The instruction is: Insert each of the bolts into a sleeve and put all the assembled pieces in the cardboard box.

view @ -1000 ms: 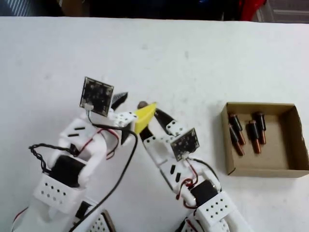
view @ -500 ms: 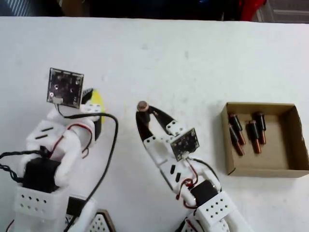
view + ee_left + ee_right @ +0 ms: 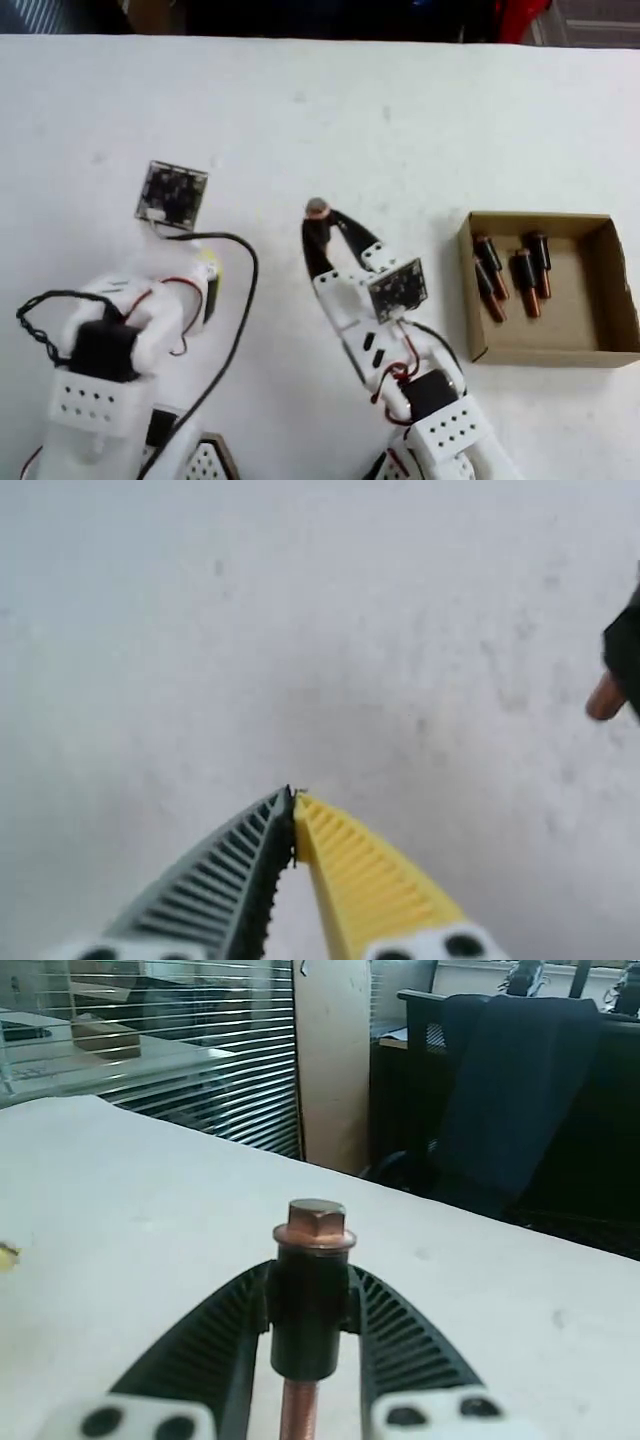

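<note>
Between the tips of the right gripper (image 3: 310, 1295) we see a black cylindrical sleeve (image 3: 307, 1325) clamped, a copper-coloured hex-headed metal bolt (image 3: 315, 1228) seated through it. The long axis of this piece runs upright, across the gripper: head above the tips, shank down toward the table. Seen from above, the gripper is over the white table (image 3: 400, 120), and the open brown cardboard box (image 3: 466, 300) lies apart to its right, four assembled pieces (image 3: 512, 272) lying flat inside. We judge the right arm the nearer, its carry running sideways across the bolt's axis. The left gripper (image 3: 293, 800), closed tip to tip on nothing, sits farther left.
</note>
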Action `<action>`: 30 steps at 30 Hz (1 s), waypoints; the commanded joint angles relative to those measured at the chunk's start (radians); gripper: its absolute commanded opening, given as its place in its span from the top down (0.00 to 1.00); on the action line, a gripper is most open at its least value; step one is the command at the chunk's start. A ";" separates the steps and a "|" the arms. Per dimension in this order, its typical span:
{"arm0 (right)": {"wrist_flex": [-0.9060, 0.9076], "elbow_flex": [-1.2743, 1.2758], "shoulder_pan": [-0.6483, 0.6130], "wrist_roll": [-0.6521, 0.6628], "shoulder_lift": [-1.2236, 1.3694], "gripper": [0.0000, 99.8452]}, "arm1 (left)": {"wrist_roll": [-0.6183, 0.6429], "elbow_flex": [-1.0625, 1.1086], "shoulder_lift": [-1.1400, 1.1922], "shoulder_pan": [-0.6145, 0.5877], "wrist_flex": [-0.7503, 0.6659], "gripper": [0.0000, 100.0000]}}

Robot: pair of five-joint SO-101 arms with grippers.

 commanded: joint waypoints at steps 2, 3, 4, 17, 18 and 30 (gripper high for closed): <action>-0.019 -0.046 0.050 0.021 -0.005 0.98 | -0.003 0.155 -0.016 -0.012 -0.104 0.98; -0.019 -0.049 0.056 0.055 -0.005 0.98 | -0.003 0.196 -0.016 -0.013 -0.138 0.98; -0.013 -0.049 0.058 0.092 -0.005 0.98 | -0.003 0.229 -0.016 -0.015 -0.167 0.98; 0.019 -0.049 0.051 0.149 -0.005 0.98 | -0.002 0.245 -0.363 -0.073 -0.127 0.98; 0.019 -0.049 0.051 0.149 -0.005 0.98 | -0.002 0.245 -0.420 -0.074 -0.112 0.98; 0.019 -0.049 0.054 0.150 -0.005 0.98 | -0.023 0.249 -0.717 -0.237 0.048 0.98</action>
